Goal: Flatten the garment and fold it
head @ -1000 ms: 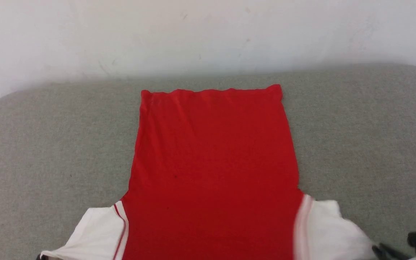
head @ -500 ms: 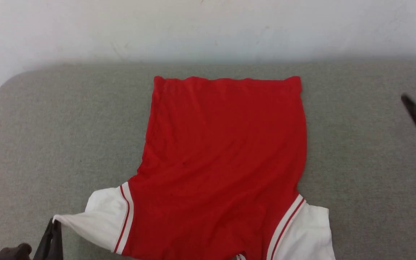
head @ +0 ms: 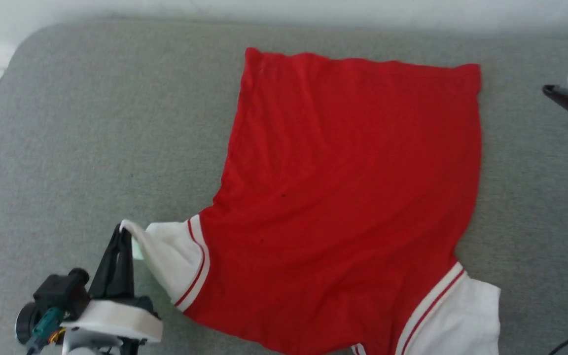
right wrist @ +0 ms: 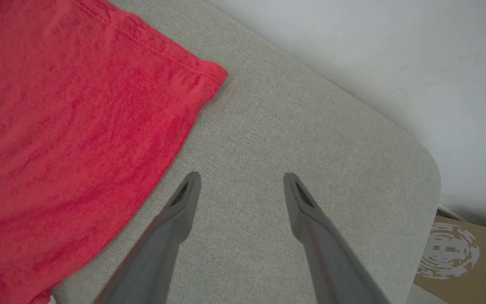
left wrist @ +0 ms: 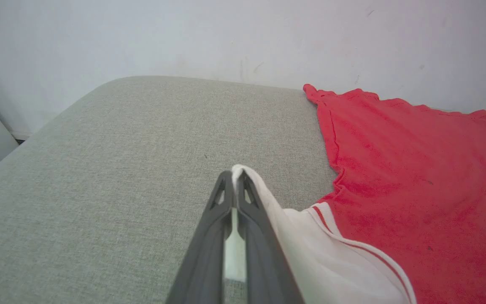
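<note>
the grey soft table (head: 91, 123) holds the red jersey t-shirt (head: 343, 197), spread out. left gripper (head: 125, 236) pinches its white sleeve (head: 170, 256); right gripper (right wrist: 241, 177) hangs open and empty. pulling one side may bunch it.

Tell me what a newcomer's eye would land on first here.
The red shirt, spread plain side up across the grey padded surface, dominates the head view. At lower left, the left end effector is shut on the tip of the shirt's white sleeve. The right end effector hangs open over bare padding beside the shirt's hem corner.
</note>
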